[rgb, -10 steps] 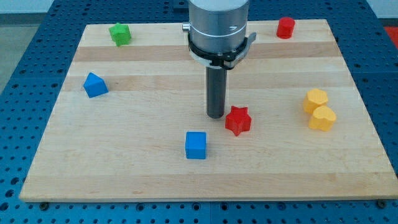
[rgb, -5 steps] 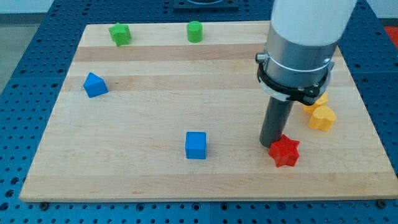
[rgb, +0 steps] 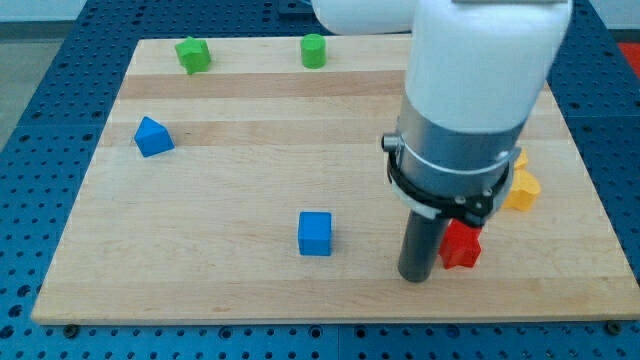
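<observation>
1. Standing on the wooden tabletop (rgb: 250, 150), my tip (rgb: 416, 278) rests near the bottom edge, right of centre. There is no pincer to report: the arm ends in a plain dark rod, so no spread or pressed state applies.
2. Red block (rgb: 462, 245), its shape partly hidden by the rod and collar: just beside my tip on the view's right, seemingly touching the rod's side, though true contact cannot be told.
3. Blue cube (rgb: 314, 233): towards the bottom edge, left of my tip and well apart from it.
4. Yellow block (rgb: 522, 190): near the right edge, above and right of the red block; only its left edge hidden behind the arm body, shape not clear. A further sliver of yellow shows just above it, at the arm's edge.
5. Blue block (rgb: 152, 136), wedge-like with a peaked top: near the left edge, far from my tip.
6. Green block (rgb: 192, 54), star-like: close to the top-left corner.
7. Green block, rounded (rgb: 314, 50): along the top edge, near its middle.
</observation>
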